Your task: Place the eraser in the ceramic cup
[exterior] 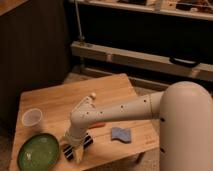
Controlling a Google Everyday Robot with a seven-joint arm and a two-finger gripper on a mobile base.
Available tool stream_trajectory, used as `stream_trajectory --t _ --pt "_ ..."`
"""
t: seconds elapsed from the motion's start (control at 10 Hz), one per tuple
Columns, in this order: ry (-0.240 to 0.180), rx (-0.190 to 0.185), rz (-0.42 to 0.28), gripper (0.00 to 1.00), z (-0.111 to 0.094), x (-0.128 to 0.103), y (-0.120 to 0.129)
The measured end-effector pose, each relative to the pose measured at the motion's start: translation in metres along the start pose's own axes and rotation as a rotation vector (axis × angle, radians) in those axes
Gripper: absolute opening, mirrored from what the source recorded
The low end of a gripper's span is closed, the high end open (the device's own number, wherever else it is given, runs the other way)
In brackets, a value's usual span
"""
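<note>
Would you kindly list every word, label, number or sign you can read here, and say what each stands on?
None can be read in this view.
The eraser: white stripes only, no lettering.
The ceramic cup, green bowl and blue sponge: plain.
The end effector, low over the eraser near the front edge of the table: no marking visible.
The shelf items at the top: too blurred to read.

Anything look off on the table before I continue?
Nothing stands out. The ceramic cup stands upright, the eraser lies flat beside the green bowl, and the end effector is low over the eraser.
</note>
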Motion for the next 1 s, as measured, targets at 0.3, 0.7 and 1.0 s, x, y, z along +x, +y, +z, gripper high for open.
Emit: stream_trajectory --t 0.3,0.7,1.0 --pt "0.023 -0.023 -0.008 0.80 0.005 -0.005 -0.004" --pt "0.046 -0.010 0.033 0.80 -0.004 0.010 -0.002" --pt "0.051 -0.010 0.040 0.80 -0.004 0.019 0.003"
